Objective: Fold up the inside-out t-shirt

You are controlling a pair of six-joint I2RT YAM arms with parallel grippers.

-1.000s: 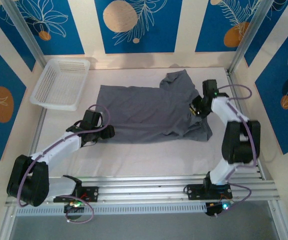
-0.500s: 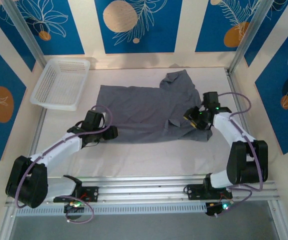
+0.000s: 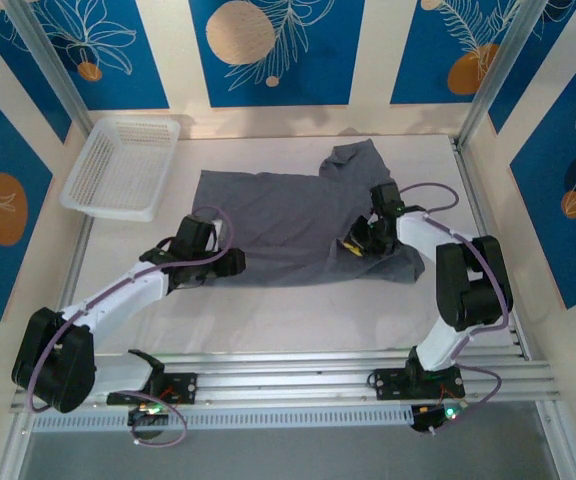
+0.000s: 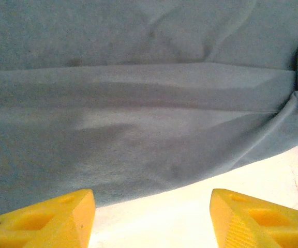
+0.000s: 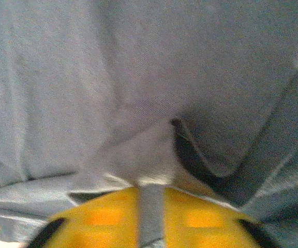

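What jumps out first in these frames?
The slate-grey t-shirt lies spread across the middle of the white table, bunched up at its right end. There the right gripper is shut on a fold of the cloth, while the left gripper hangs open at the near hem. A white mesh basket sits in the far left corner.

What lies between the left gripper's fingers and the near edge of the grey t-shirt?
A bare strip of white table, shown in the left wrist view; the left gripper, open, has its fingers just short of the t-shirt.
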